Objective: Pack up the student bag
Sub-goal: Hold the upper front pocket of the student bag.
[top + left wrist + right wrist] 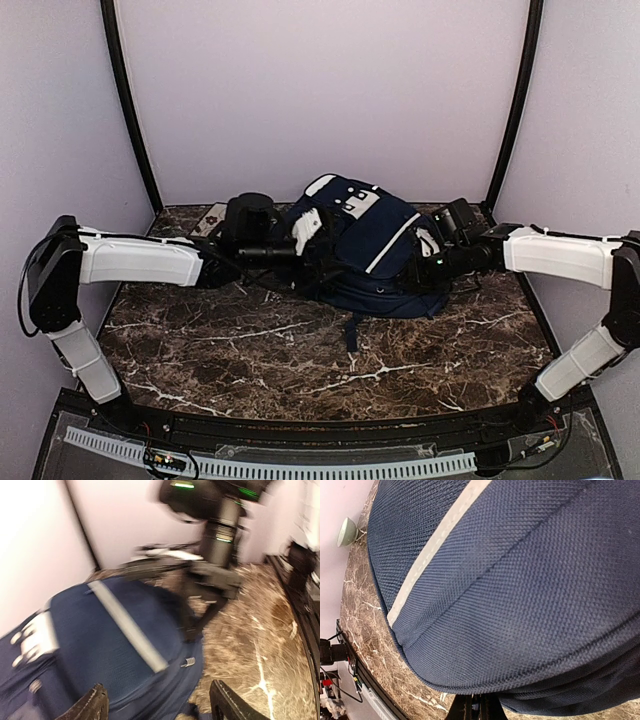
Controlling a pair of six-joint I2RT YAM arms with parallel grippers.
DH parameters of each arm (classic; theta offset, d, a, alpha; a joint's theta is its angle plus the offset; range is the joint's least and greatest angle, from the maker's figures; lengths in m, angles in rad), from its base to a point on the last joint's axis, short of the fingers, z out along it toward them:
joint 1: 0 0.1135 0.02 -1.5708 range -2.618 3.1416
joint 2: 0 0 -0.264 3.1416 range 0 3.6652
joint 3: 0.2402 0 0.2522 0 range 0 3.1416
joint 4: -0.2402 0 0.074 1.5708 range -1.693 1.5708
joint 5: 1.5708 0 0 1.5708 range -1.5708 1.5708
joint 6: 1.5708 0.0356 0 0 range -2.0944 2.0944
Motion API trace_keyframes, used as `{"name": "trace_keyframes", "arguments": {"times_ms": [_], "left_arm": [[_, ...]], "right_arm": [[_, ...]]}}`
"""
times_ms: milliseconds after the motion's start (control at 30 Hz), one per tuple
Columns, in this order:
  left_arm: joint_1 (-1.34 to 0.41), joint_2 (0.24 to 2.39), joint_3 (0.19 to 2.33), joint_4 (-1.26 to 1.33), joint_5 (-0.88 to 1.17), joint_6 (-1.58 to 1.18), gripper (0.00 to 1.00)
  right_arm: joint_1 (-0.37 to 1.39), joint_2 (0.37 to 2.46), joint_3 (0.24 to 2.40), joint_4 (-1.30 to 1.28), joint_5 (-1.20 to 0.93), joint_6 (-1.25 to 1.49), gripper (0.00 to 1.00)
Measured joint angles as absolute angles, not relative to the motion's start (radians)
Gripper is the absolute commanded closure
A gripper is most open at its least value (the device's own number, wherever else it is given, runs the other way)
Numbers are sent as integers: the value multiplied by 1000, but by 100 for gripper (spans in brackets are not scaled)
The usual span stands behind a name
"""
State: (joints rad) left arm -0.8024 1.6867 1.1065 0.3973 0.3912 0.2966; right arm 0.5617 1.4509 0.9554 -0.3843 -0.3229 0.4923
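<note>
The student bag (365, 250), navy blue with white stripes, lies on its side at the back of the marble table (300, 360). My left gripper (298, 245) is at the bag's left end. In the blurred left wrist view it (157, 707) stands open, its fingertips (92, 705) spread over the bag (100, 645) near a white stripe (127, 625) and a small metal zipper slider (188, 662). My right gripper (425, 250) is against the bag's right side. In the right wrist view it (476, 709) is shut beneath the bulging navy fabric (520, 590); I cannot tell whether it pinches anything.
A dark strap (352, 330) trails from the bag toward the front edge. A pale green bowl (346, 531) stands by the wall past the bag. A small patterned flat item (213, 218) lies at the back left. Walls close in on three sides.
</note>
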Motion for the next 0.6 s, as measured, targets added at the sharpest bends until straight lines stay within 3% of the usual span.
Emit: {"name": "trace_keyframes", "arguments": {"times_ms": [133,233,500,533,600], "left_arm": [[-905,1792,1127,425,397,513,22],[-947,1905,1178,432,327,632,26],[-960,2042,1312,493,165,757,56],[-960,2047,1322,508,150,763,63],[-960,2055,1327,522,133,777,87]], "right_arm": [[558,1461,955,-373,-349,492,100],[556,1462,955,-370,-360,492,100],[549,1462,956,-372,-369,490,100],[548,1462,956,-372,-371,490,100],[546,1462,958,-372,-370,490,100]]}}
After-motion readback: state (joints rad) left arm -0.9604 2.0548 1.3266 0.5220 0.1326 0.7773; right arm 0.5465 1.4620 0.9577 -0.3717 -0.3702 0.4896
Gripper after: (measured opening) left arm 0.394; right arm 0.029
